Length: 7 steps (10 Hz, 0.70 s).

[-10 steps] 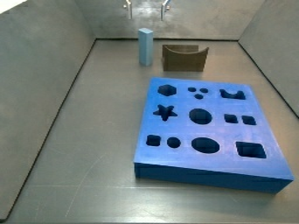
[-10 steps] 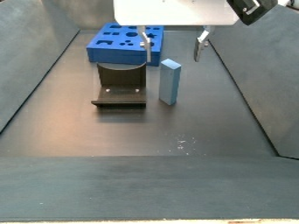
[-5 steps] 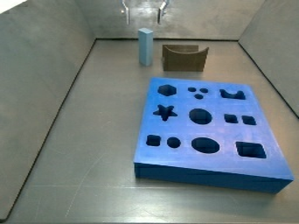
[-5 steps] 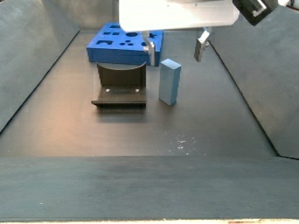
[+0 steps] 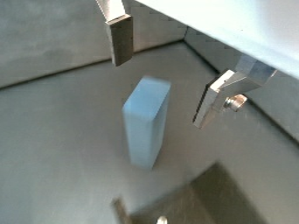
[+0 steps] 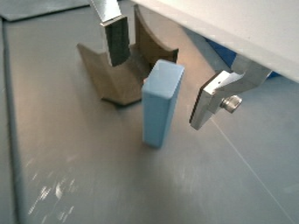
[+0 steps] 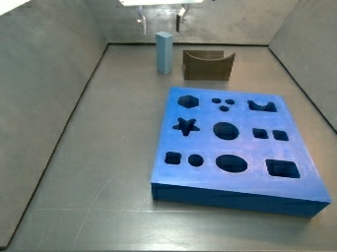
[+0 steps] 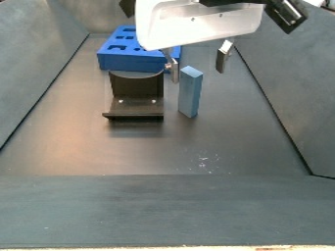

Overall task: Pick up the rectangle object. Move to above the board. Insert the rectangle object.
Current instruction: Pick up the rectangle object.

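We are at the very start of the job: none of the three steps is done yet. The rectangle object [image 5: 146, 122] stands upright on the floor, untouched, just beside the fixture [image 6: 122, 72], with both on the same side of the board [image 7: 238, 143] in a side view. The board lies flat on the floor, well apart from the block, and all of its cut-outs look empty, as far as we can see.

Our tool [image 5: 170, 74] hangs above the rectangle object with its jaws spread wide and nothing between them. In both wrist views the two silver fingers [image 6: 115, 35] sit higher than the block's top face, one on each side of it, and neither touches it. In a side view the tool [image 8: 197, 57] shows under the white wrist housing, straddling the top of the pale blue block [image 8: 191, 91].

So we judge that the approach is nearly lined up, and what is left is the whole chain: come down until the pads flank the block's upper part, close on it, lift it clear of the floor, carry it over to the board, find the rectangular hole and push it in. The fixture stands close to the block, so we expect the descent needs to stay centred on the block to keep the nearer finger off the bracket.
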### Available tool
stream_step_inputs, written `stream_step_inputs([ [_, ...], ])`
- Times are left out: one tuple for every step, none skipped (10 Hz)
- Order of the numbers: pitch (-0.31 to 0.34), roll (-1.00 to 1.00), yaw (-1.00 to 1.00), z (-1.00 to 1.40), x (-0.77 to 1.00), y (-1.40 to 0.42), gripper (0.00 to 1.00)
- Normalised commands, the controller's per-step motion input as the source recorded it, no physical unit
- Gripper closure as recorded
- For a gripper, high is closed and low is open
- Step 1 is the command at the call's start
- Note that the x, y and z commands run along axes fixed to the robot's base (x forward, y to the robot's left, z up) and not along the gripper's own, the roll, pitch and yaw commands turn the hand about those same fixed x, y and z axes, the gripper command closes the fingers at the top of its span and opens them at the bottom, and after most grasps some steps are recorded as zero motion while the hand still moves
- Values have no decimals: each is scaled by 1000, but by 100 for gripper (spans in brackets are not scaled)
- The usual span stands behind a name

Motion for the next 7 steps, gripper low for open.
stream_step_inputs([
  [-440, -6, 0, -649, 594, -271, 0],
  [-103, -3, 0, -263, 409, -91, 0],
  [17, 0, 0, 0, 0, 0, 0],
  [0, 0, 0, 0, 0, 26, 0],
  [-203, -477, 637, -91, -203, 146, 0],
  [-137, -346, 954, -114, -54, 0, 0],
  [0, -11, 0, 0, 0, 0, 0],
])
